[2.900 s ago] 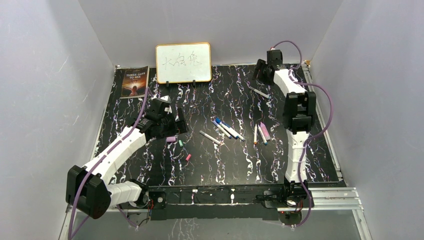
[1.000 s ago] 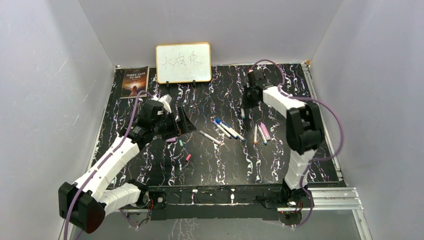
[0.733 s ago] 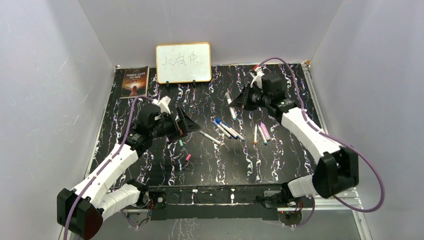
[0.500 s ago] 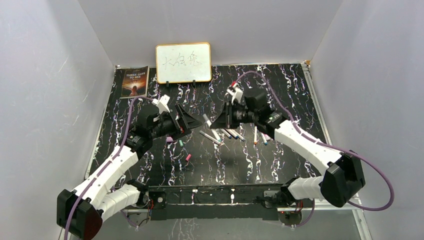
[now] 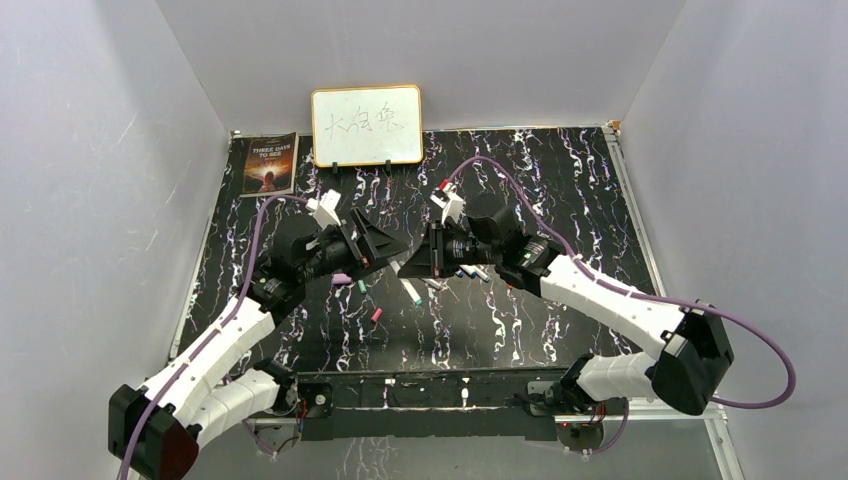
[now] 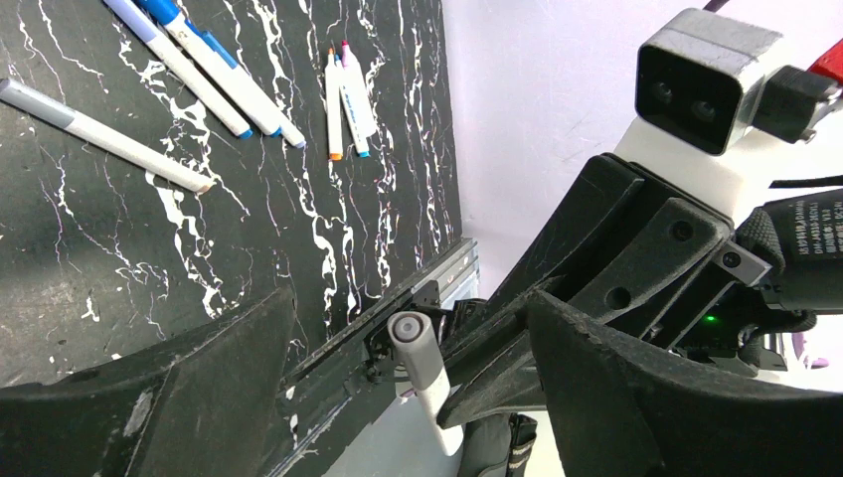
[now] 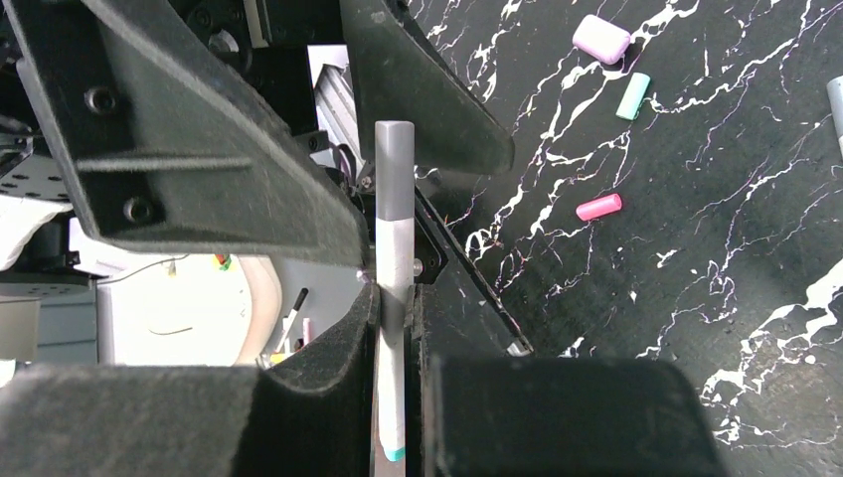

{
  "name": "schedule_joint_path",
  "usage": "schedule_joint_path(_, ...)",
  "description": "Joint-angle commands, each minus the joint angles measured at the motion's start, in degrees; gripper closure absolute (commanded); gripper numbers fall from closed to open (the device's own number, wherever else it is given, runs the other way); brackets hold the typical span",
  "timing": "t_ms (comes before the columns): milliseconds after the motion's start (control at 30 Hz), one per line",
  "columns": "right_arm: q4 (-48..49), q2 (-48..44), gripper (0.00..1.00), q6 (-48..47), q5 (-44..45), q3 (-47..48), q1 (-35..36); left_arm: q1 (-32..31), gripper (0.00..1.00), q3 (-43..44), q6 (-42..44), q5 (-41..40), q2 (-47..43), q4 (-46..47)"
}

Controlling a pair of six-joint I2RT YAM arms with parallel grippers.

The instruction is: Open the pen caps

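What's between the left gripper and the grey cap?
Only air: the left wrist view shows the grey cap centred inside the open left gripper, clear of both fingers.

The worktop (image 5: 560,190) is a black slab veined with white and faint purple streaks, like marble. It sits boxed in by three plain, pale grey walls: a back wall (image 5: 500,60) and a left wall (image 5: 90,200) and right wall (image 5: 740,180) that slant outward toward the camera. A small whiteboard (image 5: 366,125) with a yellow-orange frame and black scribbles leans upright against the back wall. Just left of it a dark book (image 5: 270,164) lies flat in the far left corner. A ridged aluminium rail (image 5: 650,410) runs along the near edge. The light is soft and even, and the shadows are faint.
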Motion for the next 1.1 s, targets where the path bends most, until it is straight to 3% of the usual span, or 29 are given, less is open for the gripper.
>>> schedule_joint_path(0, 4.37, 1.44, 1.00, 1.24, 3.62, 3.88, 1.53, -0.90, 0.18, -0.67, -0.54, -1.02, -1.06, 0.42)
schedule_joint_path(233, 4.37, 1.52, 1.00, 1.74, 5.68, 3.52, 1.82, -0.95, 0.44, -0.79, -0.19, -1.99, -0.96, -0.57)
schedule_joint_path(533, 4.15, 1.37, 1.00, 1.81, 5.84, 2.49, 1.83, -0.99, 0.68, -0.51, 0.57, -3.41, -0.38, -1.90)
schedule_joint_path(633, 4.19, 1.55, 1.00, 1.77, 5.73, 2.47, 1.83, -0.97, 0.85, -0.91, 0.39, -3.72, 0.00, -1.57)
schedule_joint_path(833, 4.26, 2.12, 1.00, 1.60, 5.21, 2.36, 1.87, -0.99, 0.99, -1.26, 0.10, -3.90, 0.40, -1.31)
schedule_joint_path(867, 4.21, 2.27, 0.98, 1.55, 5.18, 2.32, 1.86, -1.02, 1.00, -1.26, 0.01, -3.90, 0.42, -1.26)
schedule_joint_path(1000, 3.98, 2.60, 0.66, 1.19, 5.68, 2.31, 1.93, -0.97, 1.00, -1.20, -0.28, -3.91, 0.53, -1.06)
schedule_joint_path(1067, 3.72, 3.10, 0.60, 0.92, 6.00, 2.60, 1.91, -1.01, 1.00, -1.23, -0.37, -3.86, 0.58, -0.91)
